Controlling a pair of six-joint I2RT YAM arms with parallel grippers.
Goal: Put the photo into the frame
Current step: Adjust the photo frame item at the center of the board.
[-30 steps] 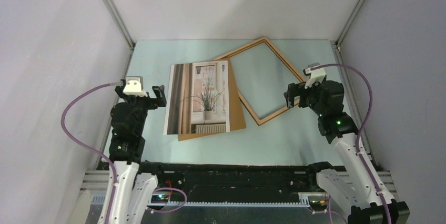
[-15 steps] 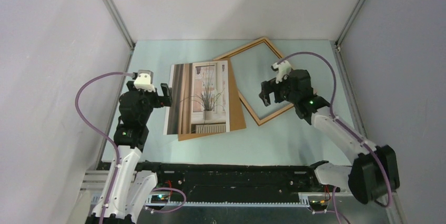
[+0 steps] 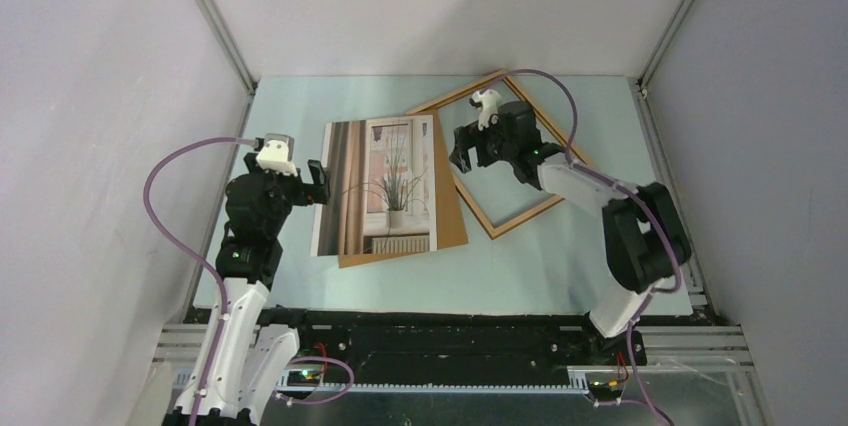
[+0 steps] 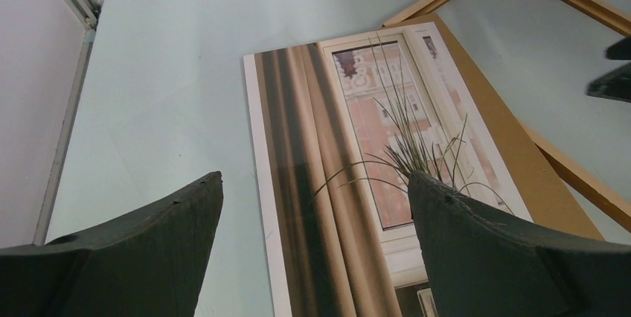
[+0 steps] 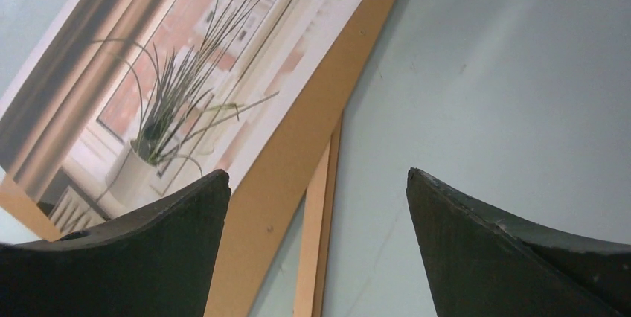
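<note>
Two spread-wide, empty grippers: left gripper (image 3: 318,182) beside the photo (image 3: 378,186) lying centre-left on the backing board (image 3: 452,218), right gripper (image 3: 462,157) over the frame (image 3: 527,217) at upper centre; risks pinching board with photo, dragging both askew.

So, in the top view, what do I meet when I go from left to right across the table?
left hand → photo → frame. I leave out the brown board under the photo and the right hand over the frame, because they overlap the others.
</note>
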